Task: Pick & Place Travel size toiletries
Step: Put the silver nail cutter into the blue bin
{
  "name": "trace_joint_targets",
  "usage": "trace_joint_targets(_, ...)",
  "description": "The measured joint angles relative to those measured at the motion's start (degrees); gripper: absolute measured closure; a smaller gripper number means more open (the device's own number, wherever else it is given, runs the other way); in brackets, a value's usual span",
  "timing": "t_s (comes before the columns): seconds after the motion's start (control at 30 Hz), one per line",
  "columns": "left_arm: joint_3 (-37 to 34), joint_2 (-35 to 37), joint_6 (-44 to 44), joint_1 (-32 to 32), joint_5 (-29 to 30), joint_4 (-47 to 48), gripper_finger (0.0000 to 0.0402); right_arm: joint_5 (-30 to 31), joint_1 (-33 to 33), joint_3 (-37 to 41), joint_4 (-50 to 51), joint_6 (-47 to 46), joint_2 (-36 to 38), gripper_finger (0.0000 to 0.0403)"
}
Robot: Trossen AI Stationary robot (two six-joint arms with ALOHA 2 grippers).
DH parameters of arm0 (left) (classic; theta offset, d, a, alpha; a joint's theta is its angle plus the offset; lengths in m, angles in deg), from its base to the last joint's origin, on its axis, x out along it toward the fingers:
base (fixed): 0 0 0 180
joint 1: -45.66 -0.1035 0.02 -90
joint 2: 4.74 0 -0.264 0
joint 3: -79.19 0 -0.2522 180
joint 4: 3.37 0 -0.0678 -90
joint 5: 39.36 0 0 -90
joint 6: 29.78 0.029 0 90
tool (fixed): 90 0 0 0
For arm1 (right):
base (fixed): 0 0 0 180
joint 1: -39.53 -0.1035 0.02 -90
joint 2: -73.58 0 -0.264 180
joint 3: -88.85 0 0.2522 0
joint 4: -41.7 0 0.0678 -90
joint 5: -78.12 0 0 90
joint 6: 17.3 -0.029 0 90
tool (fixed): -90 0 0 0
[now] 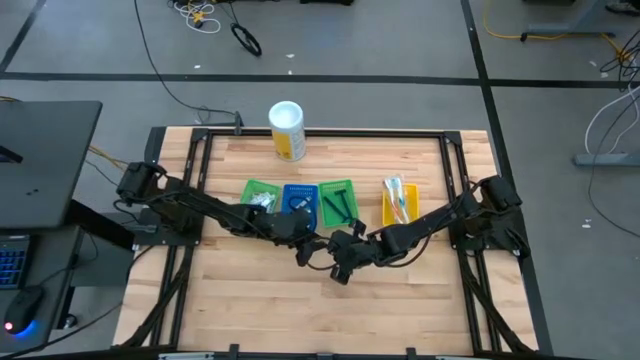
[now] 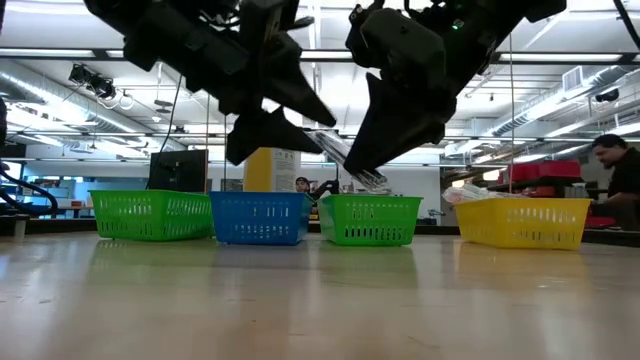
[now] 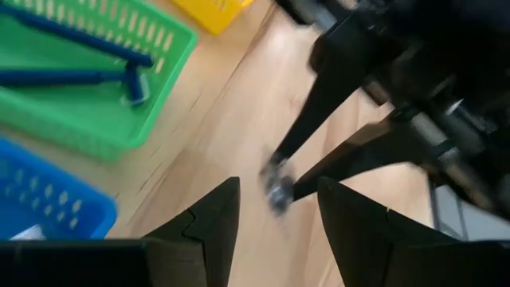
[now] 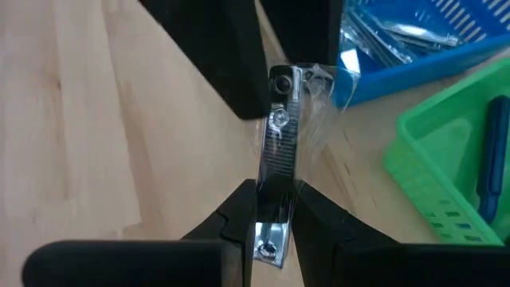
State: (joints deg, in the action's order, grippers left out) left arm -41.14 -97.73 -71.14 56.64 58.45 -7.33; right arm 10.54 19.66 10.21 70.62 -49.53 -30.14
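Observation:
My right gripper [image 4: 275, 195] is shut on a small silvery item in a clear wrapper [image 4: 280, 135], held above the bare table in front of the trays; the item also shows in the low view [image 2: 345, 157]. My left gripper [image 3: 275, 219] is open and faces it. Its two fingers [image 4: 235, 64] stand on either side of the item's free end, and I cannot tell whether they touch it. Dark blue razors [image 3: 72, 56] lie in a green tray [image 1: 338, 201]. Pale toothbrushes [image 1: 398, 195] lie in the yellow tray [image 1: 386, 208]. Silvery wrapped pieces [image 4: 398, 36] lie in the blue tray [image 1: 298, 200]. My right gripper pinches the silvery item by its near end [image 4: 275, 209] between its two fingers. The item sticks out forward past the fingertips toward my left gripper. It is lifted clear of the table and tilted in the low view. Its clear wrapper [image 4: 323, 96] stands loose at the free end.
A row of trays stands at the back: green [image 1: 262, 192], blue, green, yellow. A tall white-and-yellow canister [image 1: 287, 130] stands behind them. Bare wooden table [image 1: 300, 310] lies in front of both grippers. A person [image 2: 615, 175] shows in the room at the far right.

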Motion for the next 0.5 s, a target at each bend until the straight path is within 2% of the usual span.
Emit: trace_joint_targets(0.5, 0.1, 0.0, 0.2, 0.0, 0.1, 0.6, 0.0224, 0.6, 1.3, 0.0, -4.3, 2.8, 0.0, 0.0336)
